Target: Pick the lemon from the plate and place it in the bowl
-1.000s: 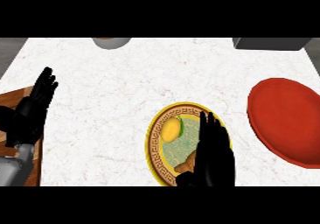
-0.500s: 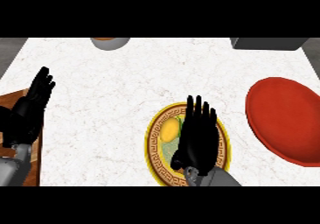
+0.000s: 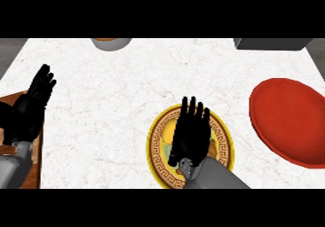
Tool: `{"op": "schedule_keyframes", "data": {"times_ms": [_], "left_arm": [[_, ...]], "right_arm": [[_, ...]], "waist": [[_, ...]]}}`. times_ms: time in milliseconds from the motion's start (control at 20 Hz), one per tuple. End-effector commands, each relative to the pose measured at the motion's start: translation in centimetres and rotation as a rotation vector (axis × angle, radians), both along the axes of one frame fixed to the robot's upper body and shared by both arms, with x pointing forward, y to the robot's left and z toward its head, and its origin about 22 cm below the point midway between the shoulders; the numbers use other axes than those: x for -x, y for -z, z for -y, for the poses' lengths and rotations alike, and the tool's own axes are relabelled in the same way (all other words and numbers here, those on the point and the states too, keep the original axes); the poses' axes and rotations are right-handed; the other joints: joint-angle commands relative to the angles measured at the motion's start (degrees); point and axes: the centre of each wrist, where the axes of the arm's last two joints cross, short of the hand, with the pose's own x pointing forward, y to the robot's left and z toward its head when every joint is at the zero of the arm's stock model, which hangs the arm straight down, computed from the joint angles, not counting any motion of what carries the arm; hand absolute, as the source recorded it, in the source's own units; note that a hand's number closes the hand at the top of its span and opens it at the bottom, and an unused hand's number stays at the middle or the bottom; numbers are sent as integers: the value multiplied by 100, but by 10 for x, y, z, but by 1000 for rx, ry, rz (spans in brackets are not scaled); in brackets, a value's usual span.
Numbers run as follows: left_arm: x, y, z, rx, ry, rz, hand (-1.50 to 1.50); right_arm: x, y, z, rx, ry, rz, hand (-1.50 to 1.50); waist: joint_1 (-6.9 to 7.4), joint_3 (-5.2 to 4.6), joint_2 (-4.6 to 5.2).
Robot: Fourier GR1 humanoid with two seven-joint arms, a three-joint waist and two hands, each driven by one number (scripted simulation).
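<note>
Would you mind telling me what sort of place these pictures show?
Most likely a kitchen counter: a pale marble-like worktop carries a yellow patterned plate, a red bowl, and a small pot at the far edge.

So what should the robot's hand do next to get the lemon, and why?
Probably lower and curl its fingers round the lemon. The right hand hangs open over the plate, fingers straight, covering part of the lemon, so nothing is held yet. The red bowl waits to the right.

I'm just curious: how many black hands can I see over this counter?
2. The left hand rests open near the left edge, fingers up. The right hand is spread flat over the yellow plate.
</note>
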Motion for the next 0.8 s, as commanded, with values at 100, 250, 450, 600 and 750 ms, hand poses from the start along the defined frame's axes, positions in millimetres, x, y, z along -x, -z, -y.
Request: {"op": "schedule_keyframes", "data": {"times_ms": [100, 250, 450, 600, 750], "left_arm": [[10, 9, 7, 9, -1, -13, 0], [-7, 7, -1, 5, -16, 1, 0], [2, 15, 5, 6, -13, -12, 0], [5, 11, 8, -4, -5, 3, 0], [-1, 13, 5, -3, -4, -2, 0]], "right_arm": [[-9, 1, -11, -5, 210, -79, -150], [5, 21, -16, -20, 201, -69, -150], [-9, 30, -10, -10, 219, -53, -150], [-18, 24, -10, 8, 245, -68, -150], [-28, 33, -10, -30, 248, -89, -150]], "waist": [[11, 4, -15], [-54, 0, 5], [-50, 3, -2], [-33, 3, -18], [29, 3, 16]]}}
